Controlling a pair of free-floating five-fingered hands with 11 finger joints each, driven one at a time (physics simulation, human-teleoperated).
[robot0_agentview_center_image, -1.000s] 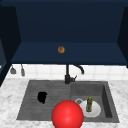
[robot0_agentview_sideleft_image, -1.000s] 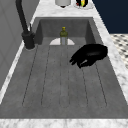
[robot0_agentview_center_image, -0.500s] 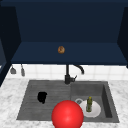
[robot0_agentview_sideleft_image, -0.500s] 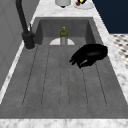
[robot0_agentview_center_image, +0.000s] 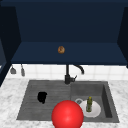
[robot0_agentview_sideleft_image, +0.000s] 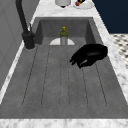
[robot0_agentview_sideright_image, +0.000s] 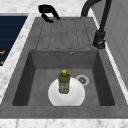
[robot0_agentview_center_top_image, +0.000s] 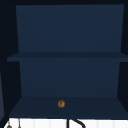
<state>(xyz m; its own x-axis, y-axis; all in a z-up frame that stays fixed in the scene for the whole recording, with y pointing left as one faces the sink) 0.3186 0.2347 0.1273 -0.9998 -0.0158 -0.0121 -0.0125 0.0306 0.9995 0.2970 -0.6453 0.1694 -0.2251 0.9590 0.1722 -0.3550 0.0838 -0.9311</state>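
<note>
My left hand (robot0_agentview_center_image: 42, 97) hovers over the ribbed drainboard (robot0_agentview_center_image: 28, 106) at the sink's left, holding nothing. In the left side view the hand (robot0_agentview_sideleft_image: 90, 53) shows relaxed, slightly bent fingers pointing toward the wall side, above the drainboard (robot0_agentview_sideleft_image: 50, 82). From the right side the same hand (robot0_agentview_sideright_image: 47, 11) is at the far end. A green bottle with a yellow cap (robot0_agentview_center_image: 89, 103) stands upright on a white plate (robot0_agentview_center_image: 96, 111) in the basin; bottle (robot0_agentview_sideright_image: 64, 82) and plate (robot0_agentview_sideright_image: 75, 96) are near the drain (robot0_agentview_sideright_image: 82, 79). A red ball (robot0_agentview_center_image: 67, 115) floats close to the front camera.
A black faucet (robot0_agentview_center_image: 67, 75) rises behind the sink's middle. A small brown round thing (robot0_agentview_center_image: 61, 49) rests on the dark blue cabinet's bottom shelf (robot0_agentview_center_top_image: 100, 106). Two utensils (robot0_agentview_center_image: 13, 70) hang on the tiled wall at left. A white cup (robot0_agentview_sideleft_image: 62, 2) and a dish (robot0_agentview_sideleft_image: 83, 3) stand on the far counter.
</note>
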